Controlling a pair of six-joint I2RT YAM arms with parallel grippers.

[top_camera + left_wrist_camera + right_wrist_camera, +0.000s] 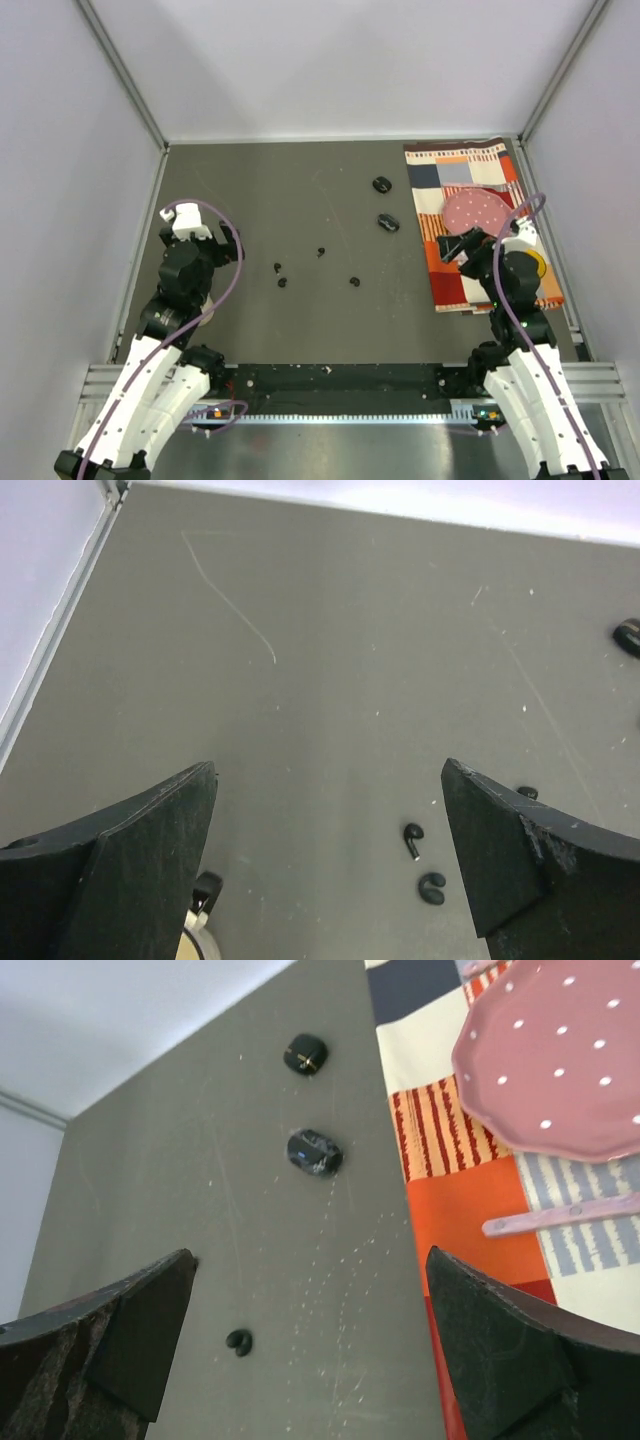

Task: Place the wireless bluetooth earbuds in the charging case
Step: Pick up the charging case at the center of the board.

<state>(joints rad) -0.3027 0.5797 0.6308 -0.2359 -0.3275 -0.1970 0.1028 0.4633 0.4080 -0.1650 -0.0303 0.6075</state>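
Several tiny black earbuds [283,282] lie scattered on the dark table [300,190], mid-way between the arms. Two show between my left fingers, one with a stem [413,838] and one curled [432,887]; another [527,793] peeks past the right finger. One curled earbud [239,1341] lies ahead of my right gripper. Two black oval charging cases [381,184] [388,222] sit further back, the near one [314,1151] glossy, the far one [305,1054] squarer. My left gripper [200,228] [328,770] and right gripper [458,243] [310,1255] are both open and hold nothing.
A patchwork cloth [470,170] covers the right rear of the table, carrying a pink dotted plate [473,210] [560,1050] and a pale pink utensil handle [560,1215]. A yellow object [538,262] lies under the right arm. White walls enclose the table on three sides.
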